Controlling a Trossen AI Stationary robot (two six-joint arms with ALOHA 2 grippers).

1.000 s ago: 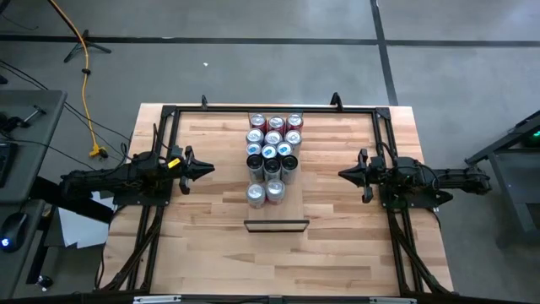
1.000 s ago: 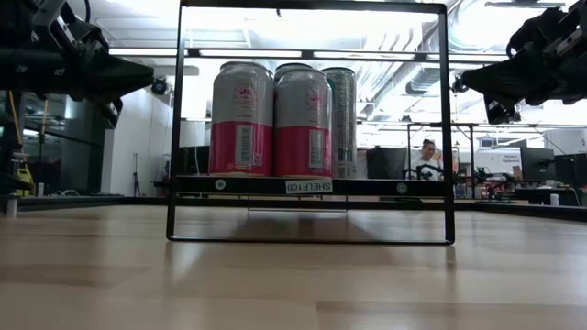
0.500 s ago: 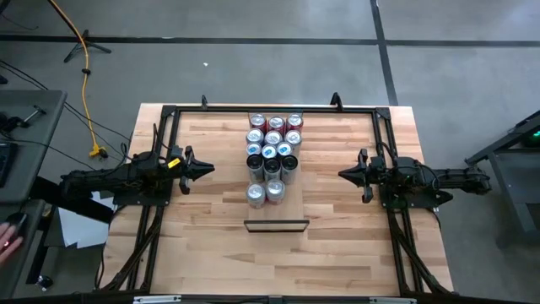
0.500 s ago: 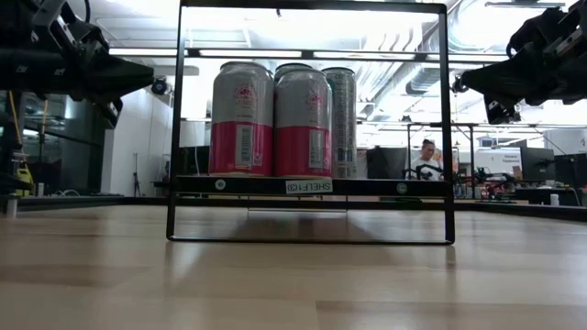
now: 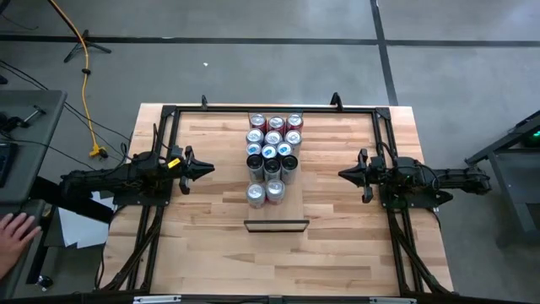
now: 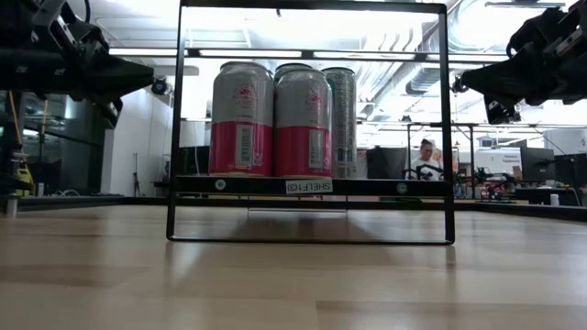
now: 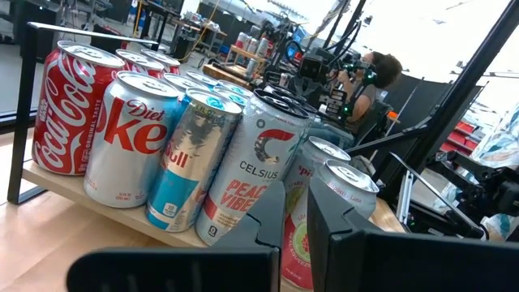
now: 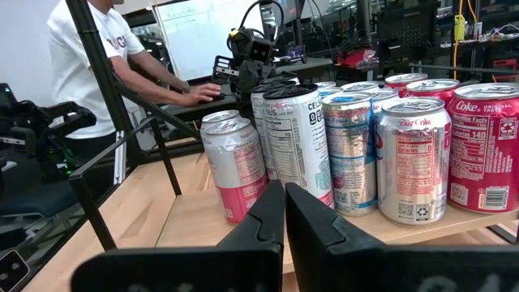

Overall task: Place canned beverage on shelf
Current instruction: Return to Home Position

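Note:
Several canned beverages stand upright in a tight cluster on the shelf, a light wood board whose dark near end sits inside a black upright frame. Red Coke, silver Diet Coke, blue-and-silver and white cans show in the left wrist view; two pink-and-silver cans are nearest. My left gripper hangs shut left of the cans, above the table, pointing level at them. My right gripper hangs shut to their right, likewise level and apart from them.
Black rails run round the butcher-block tabletop. Bare wood lies between each gripper and the cans, and in front of the frame. A person's hand rests on the desk left of the table; people sit beyond the table.
Both arms and all the cans have kept still. A person's hand has come into view on the desk left of the table.

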